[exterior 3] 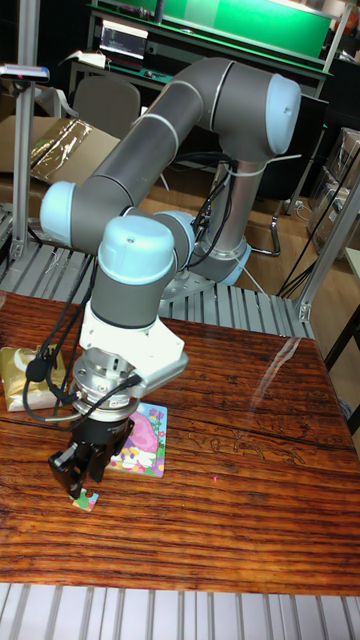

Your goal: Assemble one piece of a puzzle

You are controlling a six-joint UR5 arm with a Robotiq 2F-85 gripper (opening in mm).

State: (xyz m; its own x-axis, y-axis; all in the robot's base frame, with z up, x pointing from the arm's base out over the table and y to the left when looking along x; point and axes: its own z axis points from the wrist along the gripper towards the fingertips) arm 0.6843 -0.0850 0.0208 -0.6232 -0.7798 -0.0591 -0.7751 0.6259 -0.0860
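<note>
Counting one piece [85, 499], one board [143, 440]

Background stuff around the bench, nothing fancy

The wooden table [230, 450] has a glossy reddish-brown grain and fills the lower half of the frame, with ribbed grey metal strips along its far and near edges. At the left edge of the table sits a gold-and-white packet [18, 378], partly cut off by the frame. Upper left there's a grey chair [105, 102] and a cardboard box lined with shiny foil [50, 148]. Across the top runs a green-topped workbench [250, 22], and a tangle of black cables [215, 215] hangs in the middle of the frame.
</note>
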